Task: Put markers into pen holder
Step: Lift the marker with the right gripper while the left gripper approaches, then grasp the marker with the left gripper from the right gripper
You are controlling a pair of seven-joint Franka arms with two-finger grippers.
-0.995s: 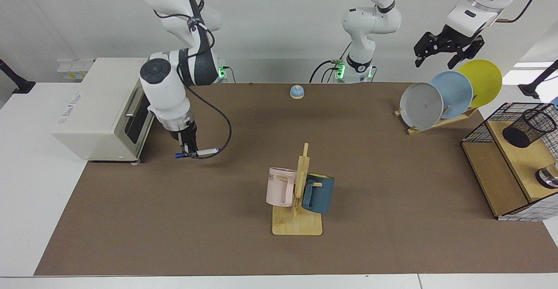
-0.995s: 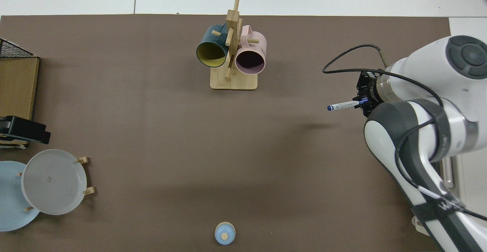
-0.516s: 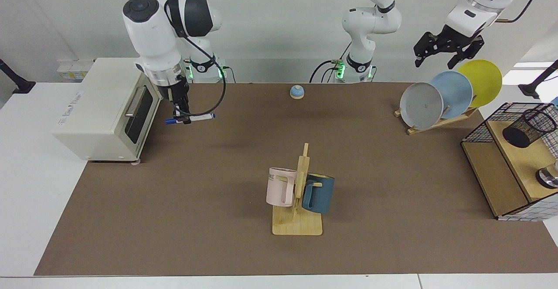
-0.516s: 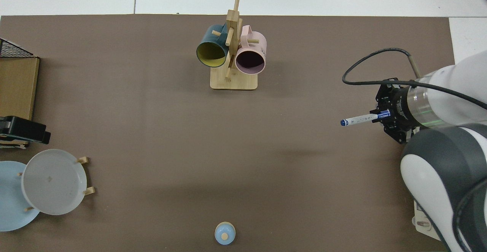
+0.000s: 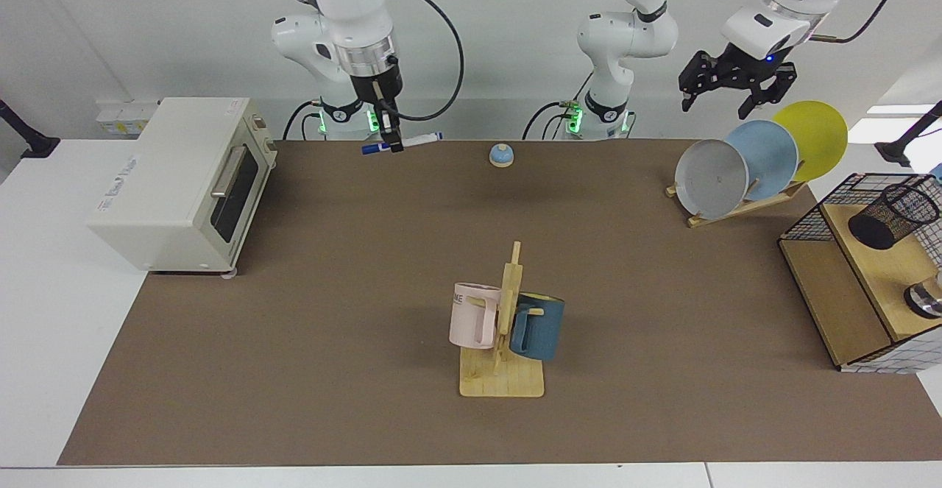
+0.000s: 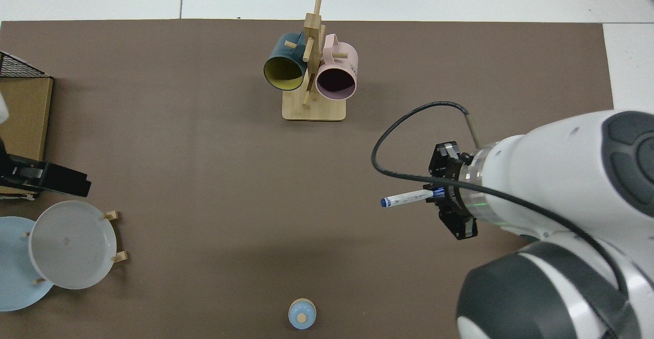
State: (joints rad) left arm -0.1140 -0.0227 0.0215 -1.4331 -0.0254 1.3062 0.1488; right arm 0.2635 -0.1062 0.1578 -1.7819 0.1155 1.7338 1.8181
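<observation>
My right gripper (image 5: 392,142) is shut on the marker (image 5: 421,138), a slim white barrel with a blue cap, held level high over the table. From above, the marker (image 6: 406,197) sticks out sideways from that gripper (image 6: 435,194). The pen holder (image 5: 893,216), a small black mesh cup, leans tilted on a wooden shelf at the far right; the top view does not reach it. My left gripper (image 5: 723,96) hangs open and empty above the plates, and its dark hand (image 6: 46,178) shows at the top view's left edge.
A wooden mug tree (image 5: 504,341) with a pink and a blue mug stands mid-table. A plate rack (image 5: 743,164) sits at the back right, beside the wire-grid basket (image 5: 809,223) around the shelf. A white oven (image 5: 176,179) is at the left and a small blue bell (image 5: 501,154) at the back.
My right arm has lifted the marker from beside the oven and carried it up and toward the table's far middle. My left gripper has shifted slightly toward the centre.
</observation>
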